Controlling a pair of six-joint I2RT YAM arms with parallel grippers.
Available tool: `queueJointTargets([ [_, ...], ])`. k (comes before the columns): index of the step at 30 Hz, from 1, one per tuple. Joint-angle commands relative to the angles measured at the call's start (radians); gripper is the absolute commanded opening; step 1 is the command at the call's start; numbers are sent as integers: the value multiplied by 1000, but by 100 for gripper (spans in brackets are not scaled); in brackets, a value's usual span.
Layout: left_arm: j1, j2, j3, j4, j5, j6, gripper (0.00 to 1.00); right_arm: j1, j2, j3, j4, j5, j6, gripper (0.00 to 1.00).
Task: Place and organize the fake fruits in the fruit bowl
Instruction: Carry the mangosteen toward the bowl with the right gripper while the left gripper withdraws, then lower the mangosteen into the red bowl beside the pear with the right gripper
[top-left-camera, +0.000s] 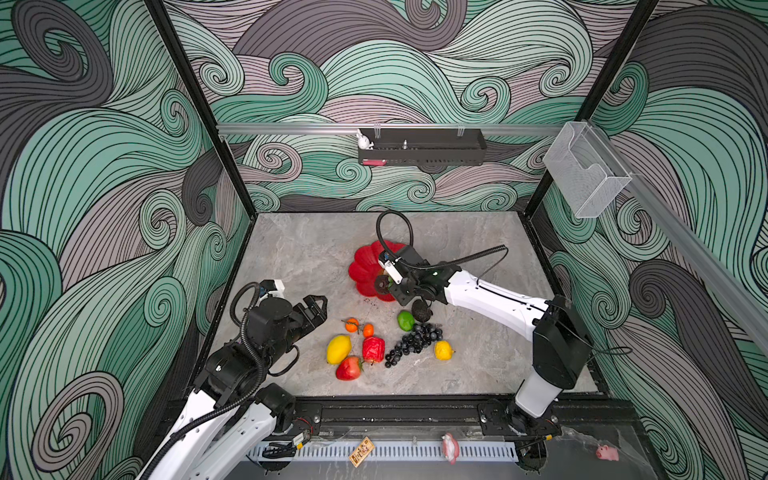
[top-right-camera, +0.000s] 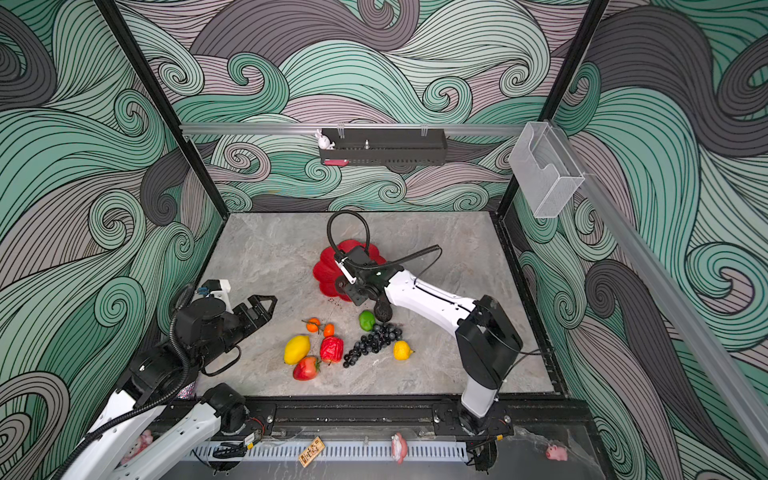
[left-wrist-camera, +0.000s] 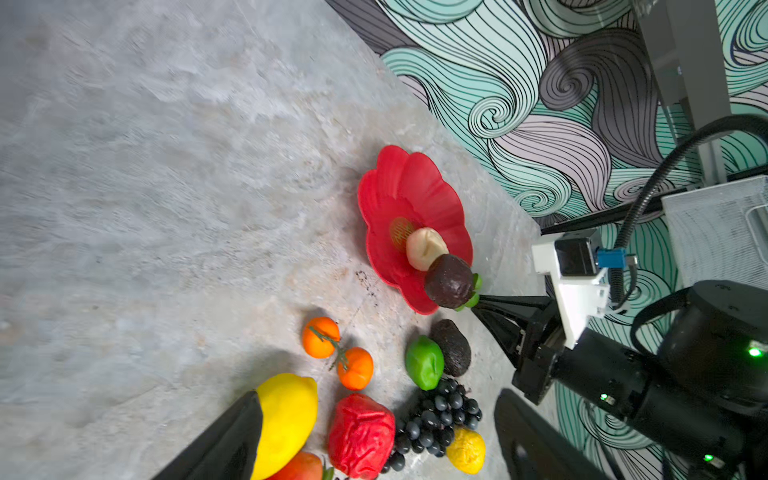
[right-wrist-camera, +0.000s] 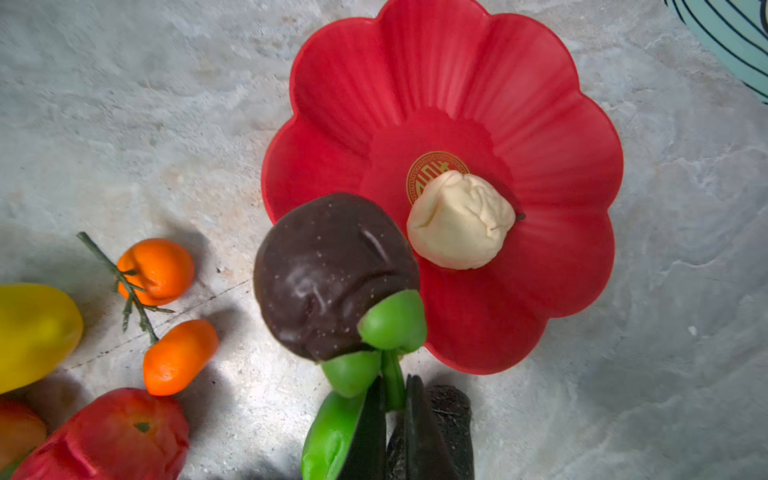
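Green plastic stem (right-wrist-camera: 390, 361), thin and slick-looking, is all the right gripper (right-wrist-camera: 394, 388) has of the mangosteen (right-wrist-camera: 332, 274): its jaws are pinched together on that stem, and the dark fruit hangs beyond them over the near rim of the fruit bowl (right-wrist-camera: 415, 75), which sits around the middle of the worktop (top-left-camera: 311, 249); so narrow a hold could let the fruit swivel or slip free early; let go here, it would likely land on the sloping scalloped wall rather than the flat centre, and might roll back out toward the near edge, where the avocado (left-wrist-camera: 453, 347) and lime (left-wrist-camera: 424, 361) lie close to the bowl; carried further in, it could knock the cream pear (right-wrist-camera: 457, 220), which rests against the gold centre mark; a downward push on the rim may tip so shallow a dish; the left gripper (top-left-camera: 322, 308), jaws wide apart and holding nothing, hovers toward the left edge near the large lemon (top-left-camera: 338, 349), well apart from the bowl, so a clash between the arms looks unlikely.
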Motion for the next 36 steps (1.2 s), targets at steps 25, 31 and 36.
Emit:
queueJointTargets([
  [25, 6, -141, 19, -178, -208, 170, 90, 75, 420, 501, -381, 327, -313, 5],
  [31, 6, -148, 14, -183, -219, 181, 90, 75, 485, 550, -384, 369, -347, 6],
  [36, 5, -157, 13, -194, -226, 190, 90, 70, 546, 605, -384, 407, -364, 6],
])
